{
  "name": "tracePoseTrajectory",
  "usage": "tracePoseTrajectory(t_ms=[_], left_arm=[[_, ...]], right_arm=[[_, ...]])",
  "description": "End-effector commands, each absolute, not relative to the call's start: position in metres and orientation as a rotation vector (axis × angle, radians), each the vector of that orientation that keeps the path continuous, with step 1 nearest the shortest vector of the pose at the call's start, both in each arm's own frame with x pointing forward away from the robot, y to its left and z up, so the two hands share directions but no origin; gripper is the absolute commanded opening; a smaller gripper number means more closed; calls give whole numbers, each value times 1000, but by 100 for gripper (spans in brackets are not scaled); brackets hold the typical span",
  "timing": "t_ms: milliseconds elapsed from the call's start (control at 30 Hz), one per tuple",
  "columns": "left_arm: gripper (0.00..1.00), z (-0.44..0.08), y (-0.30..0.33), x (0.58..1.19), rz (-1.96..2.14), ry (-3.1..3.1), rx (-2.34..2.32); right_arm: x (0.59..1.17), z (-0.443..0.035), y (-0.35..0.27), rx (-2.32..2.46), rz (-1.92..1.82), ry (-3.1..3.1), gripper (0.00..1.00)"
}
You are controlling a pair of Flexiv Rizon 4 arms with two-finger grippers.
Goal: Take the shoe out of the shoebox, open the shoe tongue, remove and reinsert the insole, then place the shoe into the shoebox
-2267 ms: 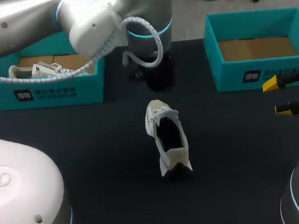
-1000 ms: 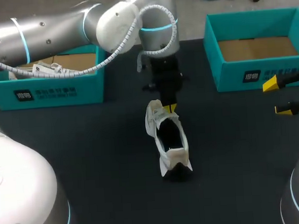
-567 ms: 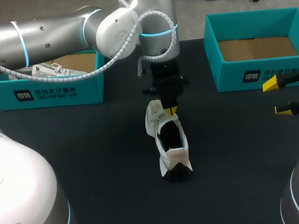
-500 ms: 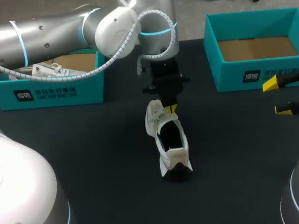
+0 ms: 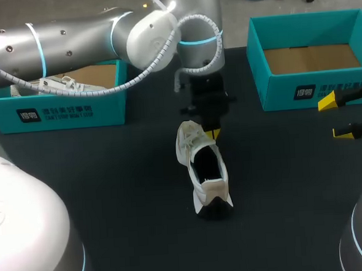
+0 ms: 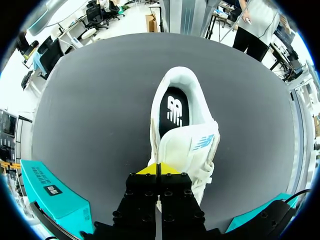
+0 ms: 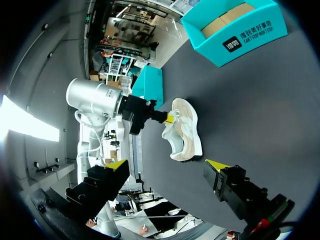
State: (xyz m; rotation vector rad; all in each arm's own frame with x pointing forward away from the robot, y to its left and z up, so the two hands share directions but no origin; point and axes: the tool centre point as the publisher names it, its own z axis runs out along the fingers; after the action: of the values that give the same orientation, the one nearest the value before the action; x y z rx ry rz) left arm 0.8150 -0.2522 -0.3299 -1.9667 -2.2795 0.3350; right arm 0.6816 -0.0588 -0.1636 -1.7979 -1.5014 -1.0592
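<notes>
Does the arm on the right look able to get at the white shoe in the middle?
Probably yes: the right arm's fingers stand open, with only bare mat between them and the shoe. The left arm's fingers crowd just the laced end.

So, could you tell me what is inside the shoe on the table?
A black insole shows in the opening of the shoe. The insole's front part cannot be seen, since the tongue covers it.
</notes>
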Motion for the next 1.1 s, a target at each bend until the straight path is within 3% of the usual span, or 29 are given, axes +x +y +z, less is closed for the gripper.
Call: tracePoseTrajectory(t_ms=[33,1100], left_arm=[[0,-331,-248,812,315,-2258,-1968],[0,-321,-225,791,298,-2440,-1903]], right_arm=[[681,-164,-58,-1801,-1056,-1501,100],[681,-164,-58,-1801,-1056,-1501,100]])
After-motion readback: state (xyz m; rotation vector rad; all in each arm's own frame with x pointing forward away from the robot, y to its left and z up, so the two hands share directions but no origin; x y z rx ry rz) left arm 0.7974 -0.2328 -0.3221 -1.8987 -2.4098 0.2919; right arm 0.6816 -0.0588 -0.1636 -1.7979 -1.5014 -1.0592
